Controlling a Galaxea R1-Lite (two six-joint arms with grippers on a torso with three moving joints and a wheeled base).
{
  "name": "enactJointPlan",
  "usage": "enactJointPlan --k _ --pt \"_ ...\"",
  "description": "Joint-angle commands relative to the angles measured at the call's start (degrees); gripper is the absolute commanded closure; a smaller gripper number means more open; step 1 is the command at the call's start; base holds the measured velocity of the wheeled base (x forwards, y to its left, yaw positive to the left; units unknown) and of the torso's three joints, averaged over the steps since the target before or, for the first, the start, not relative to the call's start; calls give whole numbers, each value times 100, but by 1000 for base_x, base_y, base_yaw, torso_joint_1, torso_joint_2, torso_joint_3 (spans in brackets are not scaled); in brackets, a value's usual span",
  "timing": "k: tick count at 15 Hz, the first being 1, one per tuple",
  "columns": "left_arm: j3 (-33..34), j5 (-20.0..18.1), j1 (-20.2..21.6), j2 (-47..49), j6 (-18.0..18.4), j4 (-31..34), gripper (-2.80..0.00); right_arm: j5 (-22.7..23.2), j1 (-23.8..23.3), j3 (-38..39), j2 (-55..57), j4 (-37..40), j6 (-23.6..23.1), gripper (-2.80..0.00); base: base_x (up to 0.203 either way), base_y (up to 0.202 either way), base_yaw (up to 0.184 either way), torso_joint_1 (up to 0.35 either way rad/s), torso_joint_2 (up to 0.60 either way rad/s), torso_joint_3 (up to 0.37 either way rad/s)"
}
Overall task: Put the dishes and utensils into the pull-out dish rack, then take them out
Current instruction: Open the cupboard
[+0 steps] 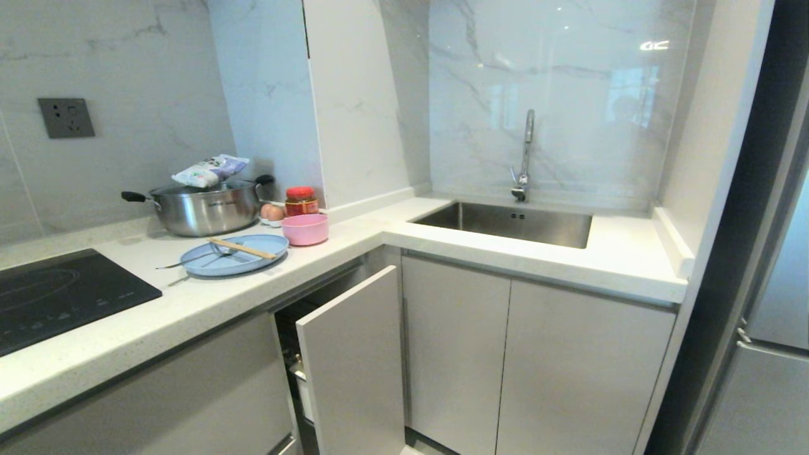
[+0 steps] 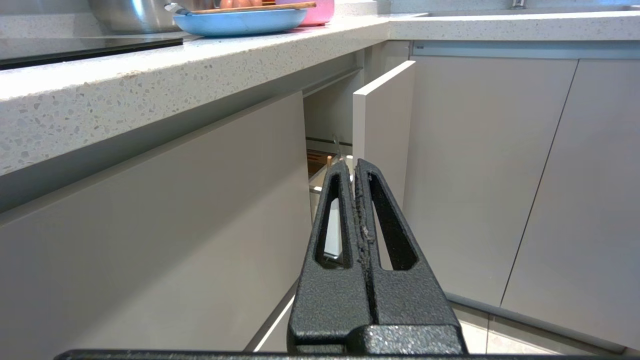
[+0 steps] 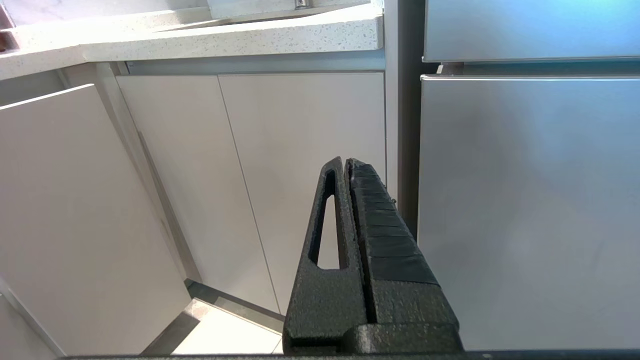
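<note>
A light-blue plate [image 1: 234,256] lies on the counter with wooden chopsticks [image 1: 243,248] and a silver utensil [image 1: 189,259] across it. A pink bowl [image 1: 304,229] stands just behind it. The pull-out dish rack [image 2: 320,172] shows only as a sliver of chrome wire and wood inside the cabinet, behind the half-open door [image 1: 354,360]. My left gripper [image 2: 354,165] hangs shut and empty below counter height, pointing at that gap. My right gripper [image 3: 346,162] is shut and empty too, facing the cabinet doors beside the fridge. Neither arm appears in the head view.
A steel pot [image 1: 202,205] with a packet on top, a red-lidded jar [image 1: 301,200] and eggs [image 1: 272,212] stand at the wall. A black hob [image 1: 57,297] lies at the left, a steel sink [image 1: 512,221] with tap at the corner. A fridge [image 3: 525,200] flanks the right.
</note>
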Motion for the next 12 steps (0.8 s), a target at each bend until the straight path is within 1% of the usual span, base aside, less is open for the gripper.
enactJointPlan --k 1,11,12 --pt "0 -2 5 7 2 0 0 -1 0 0 -24 -2 3 0 0 0 0 0 0 0" --pt "0 5 5 7 8 -4 0 -1 0 0 -19 -2 3 0 0 0 0 0 0 0" --pt "-16 -1 5 7 77 -69 0 -1 0 0 -24 -2 3 0 0 0 0 0 0 0"
